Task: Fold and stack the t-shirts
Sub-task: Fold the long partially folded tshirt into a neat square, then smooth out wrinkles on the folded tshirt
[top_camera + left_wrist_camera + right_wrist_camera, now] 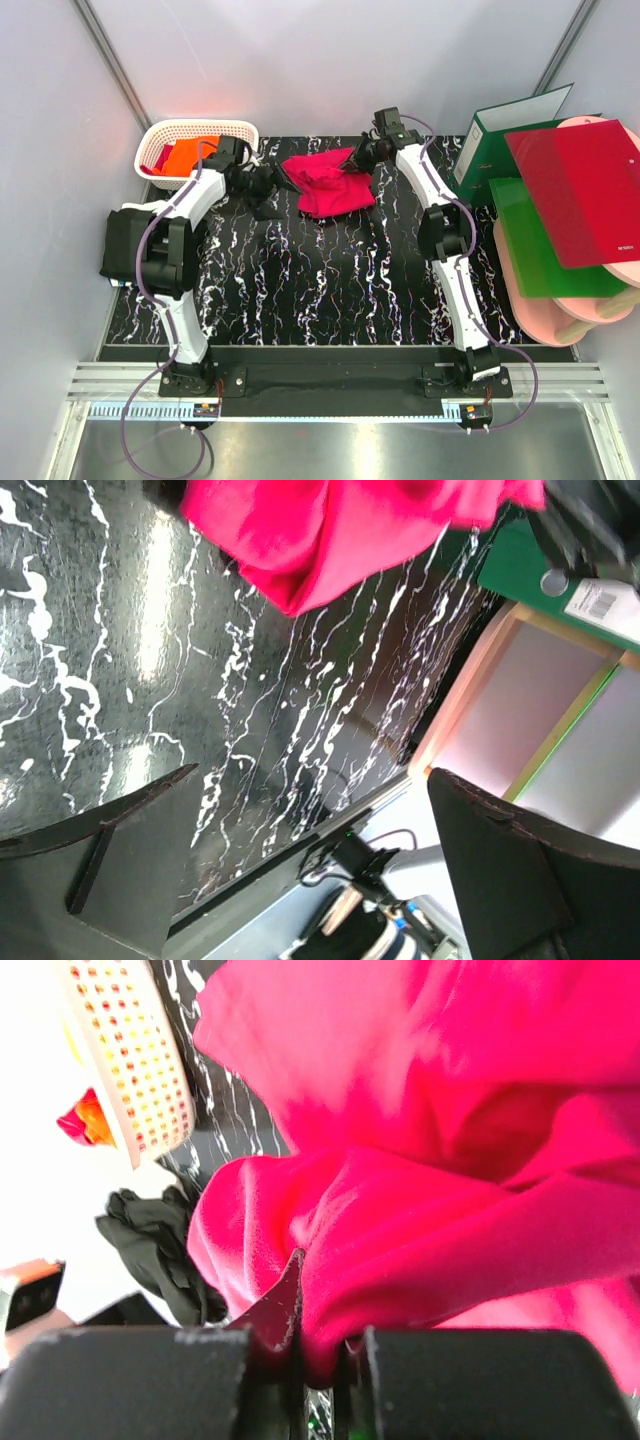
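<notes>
Crimson-pink t-shirt (335, 188) lies bunched between the two grippers. We see the right gripper (320, 1355) clamped on a fold of its edge, the cloth pinched tight in the narrow slit between its jaws. Just beyond them the pink cloth fills most of the right wrist view, so the garment's outline is lost to us there. To one side of the cloth, a dark crumpled shape is something we cannot identify.

The left gripper (310, 790) stands with jaws wide apart, holding nothing. The shirt lies just ahead of it and is cut off by the top of the left wrist view.

Behind the left gripper, an orange t-shirt (185, 158) sits in a white lattice basket (195, 125). A black t-shirt (122, 245) lies beside the left arm, partly covered by it.

The table (330, 290) is black with white veining, and pale wall panels (330, 60) enclose it. Outward of the right arm, a red folder (580, 190) overlaps a green folder (530, 250).
</notes>
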Action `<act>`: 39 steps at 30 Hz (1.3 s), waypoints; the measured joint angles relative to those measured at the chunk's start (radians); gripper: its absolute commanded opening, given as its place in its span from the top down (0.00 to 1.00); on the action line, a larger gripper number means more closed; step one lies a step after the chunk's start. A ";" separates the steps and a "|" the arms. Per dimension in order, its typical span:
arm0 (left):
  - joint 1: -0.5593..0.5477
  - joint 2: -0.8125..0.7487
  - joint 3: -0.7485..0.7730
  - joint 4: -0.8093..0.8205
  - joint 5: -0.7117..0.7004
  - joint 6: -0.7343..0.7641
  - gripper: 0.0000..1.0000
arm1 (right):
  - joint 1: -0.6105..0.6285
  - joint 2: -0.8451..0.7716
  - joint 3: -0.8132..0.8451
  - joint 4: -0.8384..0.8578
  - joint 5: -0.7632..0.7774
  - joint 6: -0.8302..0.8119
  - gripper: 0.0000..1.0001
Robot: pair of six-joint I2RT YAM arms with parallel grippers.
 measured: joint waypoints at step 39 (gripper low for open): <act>-0.221 0.433 0.267 0.319 -0.126 -0.240 1.00 | -0.064 -0.898 -0.631 0.275 0.203 -0.224 0.00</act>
